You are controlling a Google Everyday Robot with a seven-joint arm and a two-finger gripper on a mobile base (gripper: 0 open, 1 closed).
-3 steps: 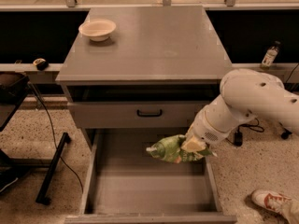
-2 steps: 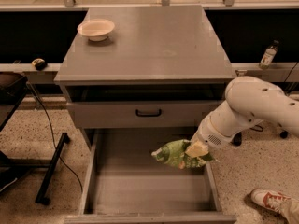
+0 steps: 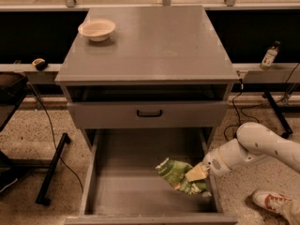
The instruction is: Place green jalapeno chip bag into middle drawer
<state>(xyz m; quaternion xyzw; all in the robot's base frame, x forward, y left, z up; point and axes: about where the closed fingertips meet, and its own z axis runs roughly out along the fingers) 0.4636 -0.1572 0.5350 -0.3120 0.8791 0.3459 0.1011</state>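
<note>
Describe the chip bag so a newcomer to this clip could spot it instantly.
Find the grey cabinet; its middle drawer is pulled open. At the drawer's right side, the gripper clamps the green jalapeno chip bag, crinkled and shiny, unlike the smooth cream bowl on top.

Bent arm [image 3: 262, 146], hand [image 3: 197, 173] low right, clamped

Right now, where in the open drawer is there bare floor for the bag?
The middle drawer is bare from its left wall to centre, and along the front. Crowded at the right wall: the gripper holds the green jalapeno chip bag there.
</note>
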